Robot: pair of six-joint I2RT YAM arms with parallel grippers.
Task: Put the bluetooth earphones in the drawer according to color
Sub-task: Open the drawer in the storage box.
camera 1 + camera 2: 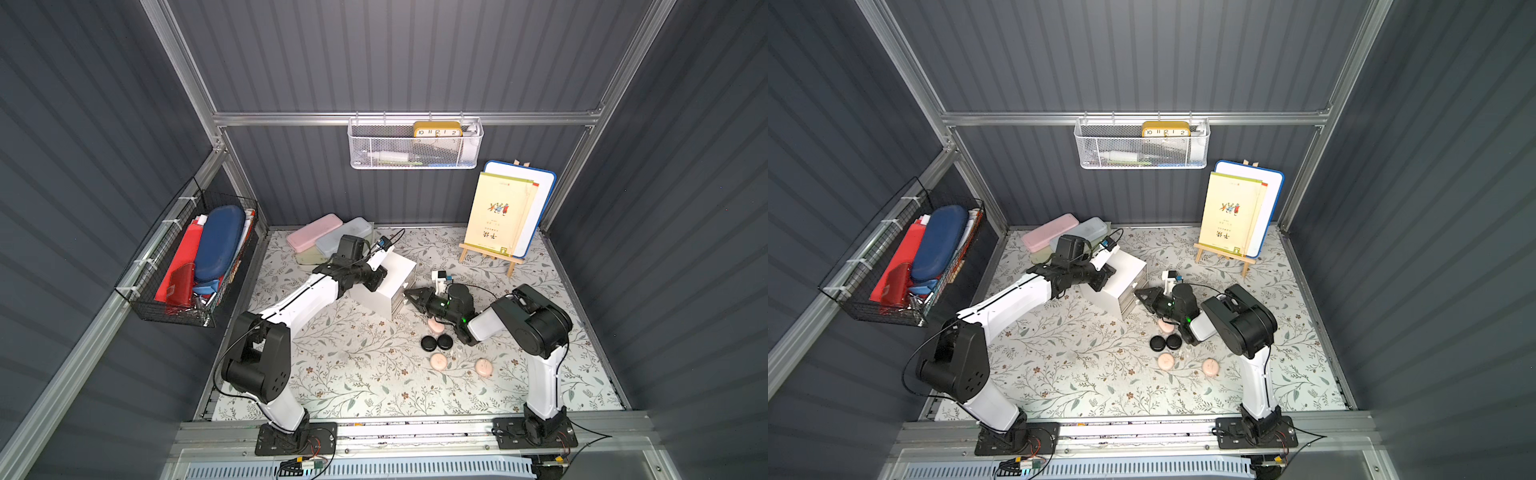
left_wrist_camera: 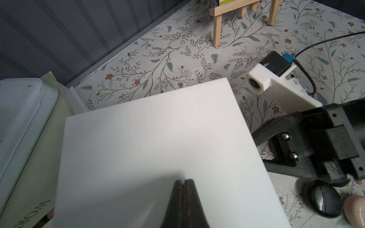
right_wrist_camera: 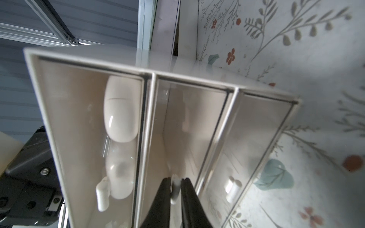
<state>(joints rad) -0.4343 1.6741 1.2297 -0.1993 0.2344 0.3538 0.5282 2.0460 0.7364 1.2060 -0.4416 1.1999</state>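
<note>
The drawer cabinet [image 1: 395,274] [image 1: 1121,274] is a small white cube near the middle of the mat. My left gripper [image 2: 184,180] is shut, tips resting on its white top [image 2: 158,138]. My right gripper [image 3: 175,180] [image 1: 407,293] is closing on the small handle [image 3: 174,190] of the middle drawer. Behind the clear front of the top drawer lie two white earphones [image 3: 120,110]. On the mat, by the right arm, lie two black earphones [image 1: 429,343] [image 1: 445,342] and three pink earphones [image 1: 438,361] [image 1: 484,366] [image 1: 435,326], the last partly under the arm.
Pink [image 1: 313,232] and blue [image 1: 345,237] pencil cases lie on a pale green box at the back left. A wooden easel with a book [image 1: 498,216] stands at the back right. A black wire basket [image 1: 191,266] hangs on the left wall, a white mesh basket [image 1: 415,145] on the back wall.
</note>
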